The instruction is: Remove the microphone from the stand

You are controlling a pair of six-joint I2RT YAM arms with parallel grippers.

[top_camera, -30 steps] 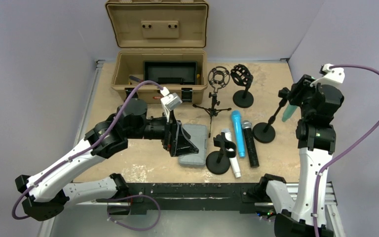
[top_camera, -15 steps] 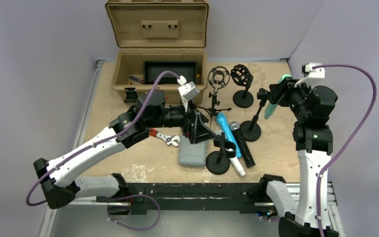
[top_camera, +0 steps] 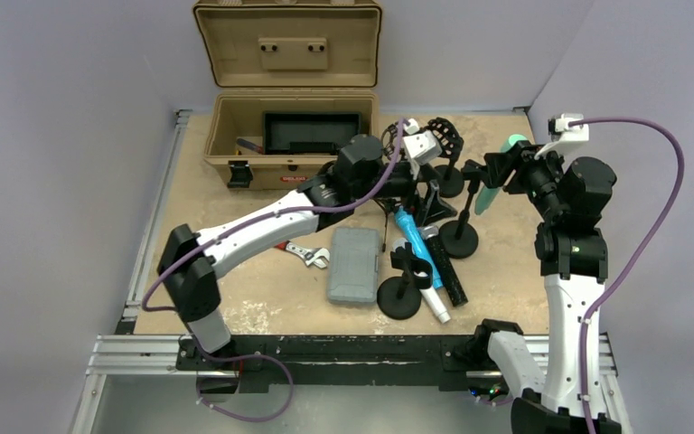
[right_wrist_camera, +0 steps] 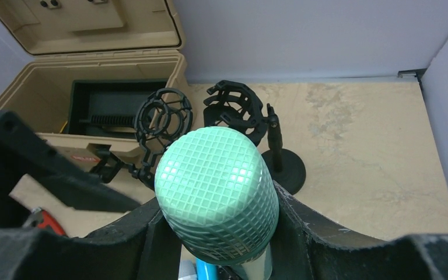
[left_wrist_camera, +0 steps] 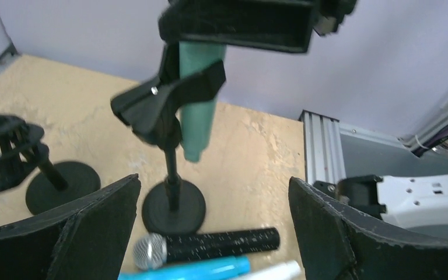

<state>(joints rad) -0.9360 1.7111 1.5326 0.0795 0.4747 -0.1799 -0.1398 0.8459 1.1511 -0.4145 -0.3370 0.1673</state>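
Your right pincer (right_wrist_camera: 216, 233) is pinching the green microphone (right_wrist_camera: 216, 186) just below its mesh head, with one finger pressed against each side of the body. The green microphone hangs tilted, head up and toward the right edge of the bench (top_camera: 506, 271). Its lower body sits in the clip (left_wrist_camera: 169, 99) at the top of the stand (left_wrist_camera: 172, 175), so it is not yet free. The clip's black arms wrap the barrel, and the bottom end of the barrel pokes out below them. The stand's pole runs down to a round base (top_camera: 459, 240) that rests on the bench, closer to the right edge than the left and about halfway between the far and near edges. Your left pincer (left_wrist_camera: 210, 233) is spread wide and grips nothing. It hovers over the middle of the bench facing the stand, which shows between its two fingers (left_wrist_camera: 93, 227) but apart from both. Just below it, a black microphone (left_wrist_camera: 210, 245) and a blue microphone (left_wrist_camera: 192, 269) lie side by side on the bench, right beside the stand's base. A second stand with a cage-like holder (left_wrist_camera: 6, 151) is further toward the far edge. An open tan case (top_camera: 289, 136) sits near the far left corner.
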